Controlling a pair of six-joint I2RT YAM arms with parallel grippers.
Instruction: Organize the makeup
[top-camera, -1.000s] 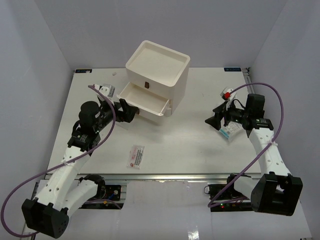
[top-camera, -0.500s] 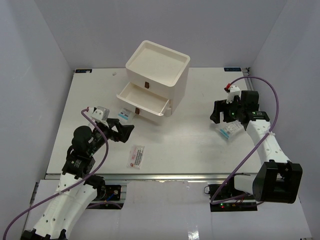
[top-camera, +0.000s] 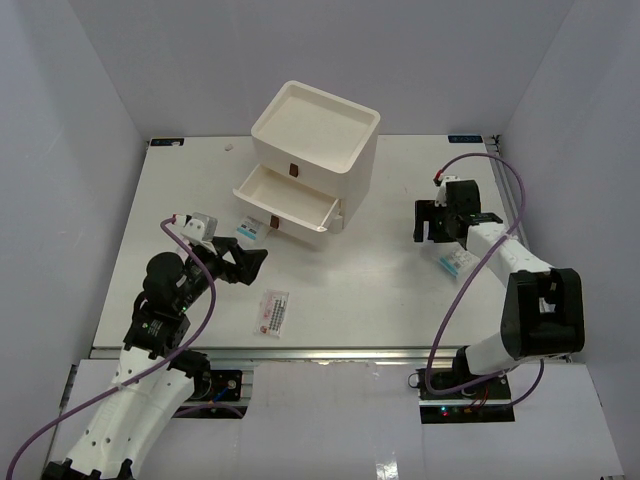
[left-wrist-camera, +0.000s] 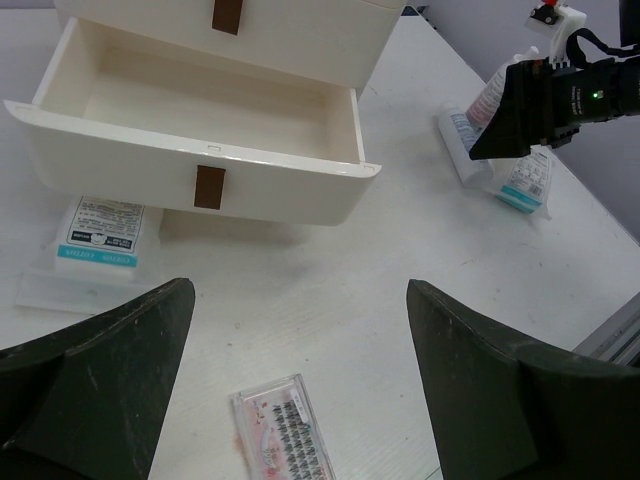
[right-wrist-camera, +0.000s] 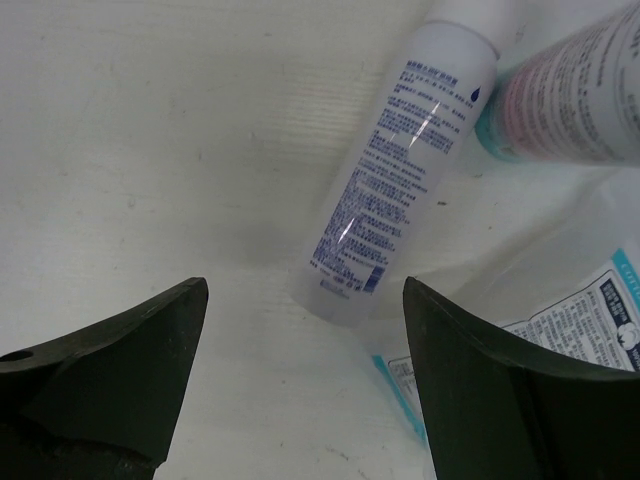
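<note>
My left gripper (top-camera: 246, 263) (left-wrist-camera: 300, 300) is open and empty, high over the table. Just in front of it lies a flat clear sachet with pink-red print (top-camera: 273, 313) (left-wrist-camera: 285, 437). A sachet with blue print (top-camera: 250, 230) (left-wrist-camera: 101, 233) lies under the front of the pulled-out drawer. My right gripper (top-camera: 429, 224) (right-wrist-camera: 305, 290) is open and empty. It hovers over a white-blue tube (right-wrist-camera: 400, 170) (left-wrist-camera: 461, 141), which lies beside a pink-printed tube (right-wrist-camera: 575, 90) and a blue-print sachet (right-wrist-camera: 590, 330) (top-camera: 455, 263). No sponges are in view.
The large cream box (top-camera: 315, 125) stands at the table's middle back with its top tray open. Its lower drawer (top-camera: 285, 205) (left-wrist-camera: 200, 110) is pulled out and empty. The table's front edge (top-camera: 300, 350) is well away from the left gripper.
</note>
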